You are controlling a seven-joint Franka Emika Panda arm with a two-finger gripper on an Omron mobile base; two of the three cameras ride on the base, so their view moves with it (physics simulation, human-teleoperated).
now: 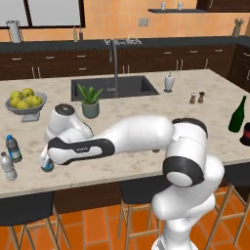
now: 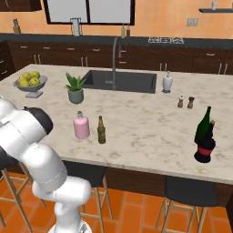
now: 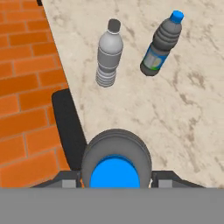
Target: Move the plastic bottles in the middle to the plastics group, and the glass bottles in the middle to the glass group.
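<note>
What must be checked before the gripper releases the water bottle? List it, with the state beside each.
1. Gripper closed on water bottle: ok.
2. Bottle over the counter, inside its edge: ok.
3. Bottle's base resting on the counter: cannot tell.
4. Clear of grey bottle and blue-labelled bottle, both upright: ok.
5. Pink bottle and amber bottle moved beside the green wine bottle: not ok, both stand mid-counter.

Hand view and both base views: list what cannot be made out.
- Hand view: the held bottle shows its blue cap and shoulders; its body is hidden beneath them.
- Left base view: the gripper is covered by the arm's wrist.
- Right base view: a dark vessel partly hides the wine bottle.
</note>
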